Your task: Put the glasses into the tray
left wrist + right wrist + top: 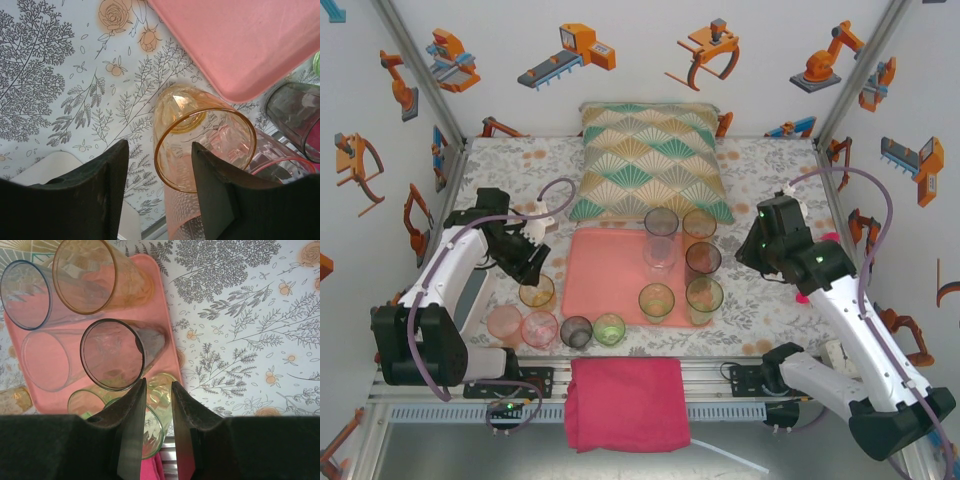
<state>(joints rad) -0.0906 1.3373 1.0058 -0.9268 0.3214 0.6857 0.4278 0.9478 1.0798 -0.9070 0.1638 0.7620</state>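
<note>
Top view: a flower-printed worktop (770, 180) sits inside white walls. The salmon tray (600, 275) lies at its centre. A fan-patterned cushion (650, 160) lies at the tray's 12 o'clock and a magenta cloth (625, 400) at its 6 o'clock. Six glasses (660, 252) stand on the tray's 3 o'clock half, one of them green at the 4 o'clock corner. Five more stand on the worktop at the tray's 8 o'clock: an amber glass (537, 292), two pink, one grey and one green. The left gripper (533, 262) is right at the amber glass, on its 12 o'clock side. The right gripper (755, 250) hangs near the tray's 3 o'clock edge, apart from the glasses.

Left wrist view: the left gripper (159, 147) has its jaws parted. The amber glass (220, 130) has its near wall between them. The 3 o'clock jaw overlaps the rim, and a gap shows beside the other jaw, so nothing is pinched. A tray (240, 45) corner lies at 1 o'clock. A grey glass (295, 115) stands at 3 o'clock, and a pink glass (280, 165) is just beside the amber one.

Right wrist view: the right gripper (158, 385) has its jaws a narrow gap apart, holding nothing. A green glass (158, 410) shows below, through the gap. On the tray (160, 305), a smoky glass (115, 355) stands at centre, with three more glasses at 9 to 12 o'clock.
</note>
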